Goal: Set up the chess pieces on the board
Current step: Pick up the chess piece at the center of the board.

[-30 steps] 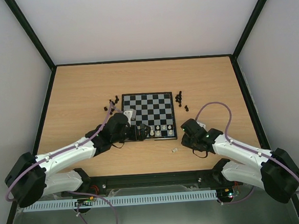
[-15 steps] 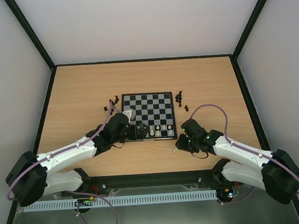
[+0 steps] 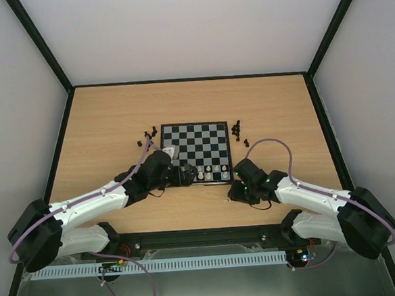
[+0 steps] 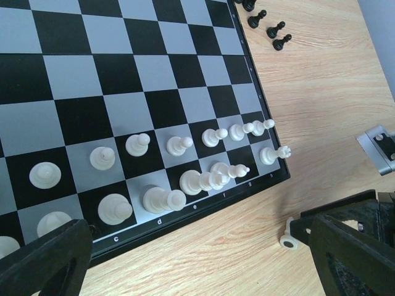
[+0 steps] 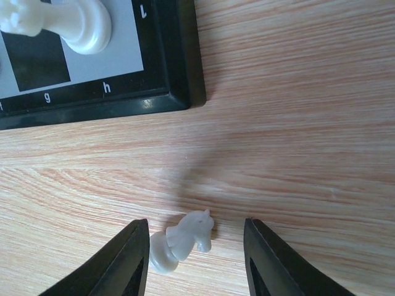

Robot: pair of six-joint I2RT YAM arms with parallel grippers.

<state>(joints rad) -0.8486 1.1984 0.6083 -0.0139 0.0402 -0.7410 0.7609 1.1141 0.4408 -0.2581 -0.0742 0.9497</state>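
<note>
The board (image 3: 195,138) lies mid-table; pale pieces (image 3: 212,168) stand on its two near rows, also seen in the left wrist view (image 4: 179,146). A pale knight (image 5: 182,240) lies on its side on the wood just off the board's near right corner (image 5: 179,61). My right gripper (image 5: 194,262) is open, its fingers on either side of the knight without touching it. The knight also shows in the left wrist view (image 4: 287,237). My left gripper (image 4: 197,265) is open and empty over the board's near edge. Black pieces (image 3: 238,130) lie off the board.
More black pieces (image 3: 149,134) lie beside the board's far left corner. A pale rook (image 5: 74,21) stands on the corner square near my right gripper (image 3: 233,194). My left gripper (image 3: 188,174) hangs close to the near row of pieces.
My right gripper has moved left and down toward the near right corner of the board and now straddles the lying knight. The left arm has barely moved.
</note>
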